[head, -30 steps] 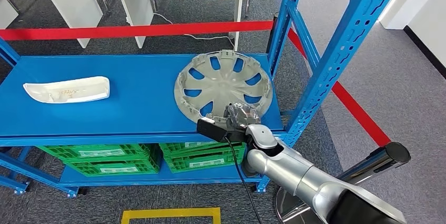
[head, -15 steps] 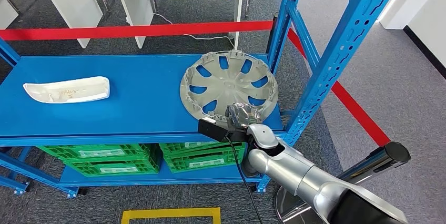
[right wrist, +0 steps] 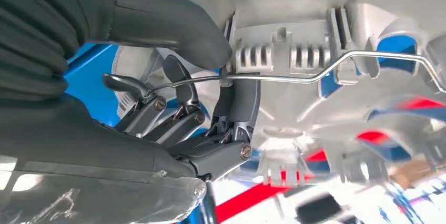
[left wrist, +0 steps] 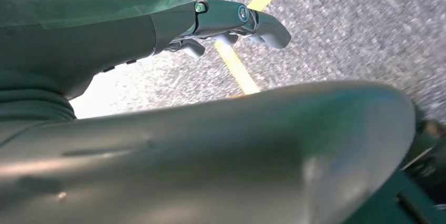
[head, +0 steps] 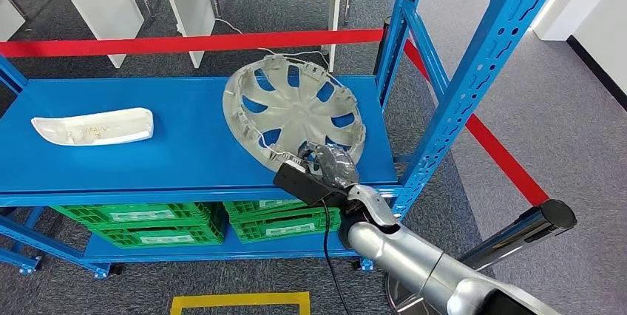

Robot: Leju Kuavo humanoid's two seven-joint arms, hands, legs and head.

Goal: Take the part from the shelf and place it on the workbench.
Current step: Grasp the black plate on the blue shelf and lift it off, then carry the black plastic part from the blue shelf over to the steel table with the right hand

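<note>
My right hand grips the grey wheel cover by its near rim, tilting it up off the blue shelf's front right corner for lifting away.

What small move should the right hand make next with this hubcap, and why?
Probably keep lifting and draw it back toward the robot. The right hand grips the hubcap at its near rim, thumb and fingers clamped across the edge, and the cap is tilted up, but its lower edge looks close to the blue shelf. The blue upright stands close on the right, so avoid swinging that way.
</note>
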